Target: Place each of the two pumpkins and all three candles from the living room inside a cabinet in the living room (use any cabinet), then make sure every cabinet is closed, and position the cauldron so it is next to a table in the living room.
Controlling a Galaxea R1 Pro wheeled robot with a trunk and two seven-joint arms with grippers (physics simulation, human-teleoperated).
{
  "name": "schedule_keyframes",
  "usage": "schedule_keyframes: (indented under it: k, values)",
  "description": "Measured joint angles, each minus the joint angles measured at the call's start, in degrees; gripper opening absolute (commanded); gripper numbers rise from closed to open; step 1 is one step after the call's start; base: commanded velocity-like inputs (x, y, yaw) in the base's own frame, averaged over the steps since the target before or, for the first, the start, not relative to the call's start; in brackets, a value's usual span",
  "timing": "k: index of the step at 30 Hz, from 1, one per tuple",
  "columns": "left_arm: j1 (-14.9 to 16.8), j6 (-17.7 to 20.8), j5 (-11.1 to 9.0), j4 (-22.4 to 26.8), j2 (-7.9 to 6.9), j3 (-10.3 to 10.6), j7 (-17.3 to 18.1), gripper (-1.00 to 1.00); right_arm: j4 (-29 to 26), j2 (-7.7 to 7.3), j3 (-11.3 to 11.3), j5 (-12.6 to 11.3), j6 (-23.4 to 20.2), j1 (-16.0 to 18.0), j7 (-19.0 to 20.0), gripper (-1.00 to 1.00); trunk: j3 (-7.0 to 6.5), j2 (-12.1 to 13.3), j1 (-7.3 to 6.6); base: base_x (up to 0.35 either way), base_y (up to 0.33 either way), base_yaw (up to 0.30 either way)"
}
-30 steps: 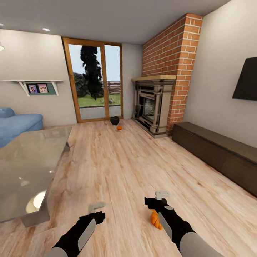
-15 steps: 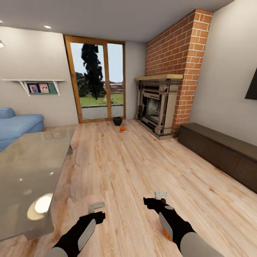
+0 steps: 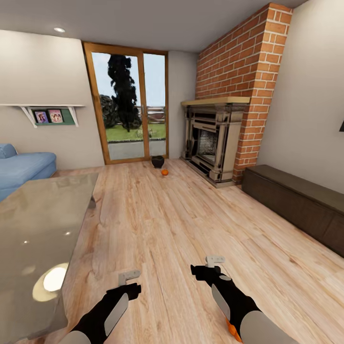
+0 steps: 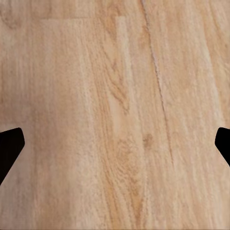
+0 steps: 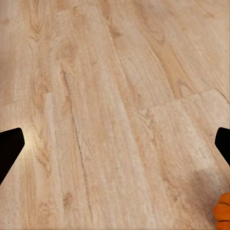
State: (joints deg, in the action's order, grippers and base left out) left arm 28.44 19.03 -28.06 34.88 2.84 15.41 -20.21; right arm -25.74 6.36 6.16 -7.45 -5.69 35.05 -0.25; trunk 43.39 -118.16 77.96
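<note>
The cauldron (image 3: pixel 157 162) sits on the wood floor (image 3: pixel 181 224) at the far end of the room, just before the glass door (image 3: pixel 128 107); what is inside it cannot be made out at this range. One pumpkin (image 3: pixel 165 172) lies on the floor just beside it, on the near side. A second pumpkin (image 3: pixel 232 329) shows as an orange sliver by the right forearm at the bottom of the head view, and at the edge of the right wrist view (image 5: pixel 223 213), resting on the floor.

The cabinet (image 3: pixel 296 203) runs along the right wall, its fronts shut as far as can be seen. The brick fireplace (image 3: pixel 215 141) stands between it and the door. The grey worktop (image 3: pixel 40 229) fills the left side, with a blue sofa (image 3: pixel 21 167) beyond it and a wall shelf (image 3: pixel 48 114) above.

The floor between the robot and the cauldron is open.

The left end effector (image 3: pixel 129 276) and the right end effector (image 3: pixel 214 261) both hang over bare floor, fingers spread wide, holding nothing.
</note>
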Motion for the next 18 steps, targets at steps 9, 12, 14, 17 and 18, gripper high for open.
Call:
schedule_keyframes:
  k: [9, 12, 14, 17, 18]
  values:
    - [0.0, 0.0, 0.0, 0.0, -0.02, 0.01, 0.0, 1.0, 0.0, 0.01, 0.0, 0.05, -0.1, 0.0, -0.04, 1.0, 0.83, 0.0, 0.01, 0.008, 0.0, 0.0]
    - [0.0, 0.0, 0.0, 0.0, -0.02, 0.01, 0.0, 1.0, 0.0, 0.01, 0.0, 0.05, -0.1, 0.0, -0.05, 1.0, 1.11, 0.0, 0.0, 0.078, 0.0, 0.0]
    - [0.0, 0.0, 0.0, 0.0, -0.04, 0.01, 0.0, 1.0, 0.0, 0.01, 0.01, 0.05, -0.1, 0.0, -0.05, 1.0, 1.3, 0.0, -0.01, 0.184, 0.02, 0.0]
    - [0.0, 0.01, 0.0, 0.0, -0.06, 0.0, 0.0, 1.0, 0.0, -0.21, 0.01, 0.1, 0.15, 0.0, -0.03, 1.0, 1.57, 0.0, -0.02, 0.267, 0.069, 0.0]
    - [0.0, 0.01, 0.0, 0.0, -0.06, 0.0, -0.01, 1.0, 0.0, -0.32, 0.01, 0.15, 0.36, 0.0, 0.0, 1.0, 1.67, 0.0, -0.02, 0.3, 0.088, 0.0]
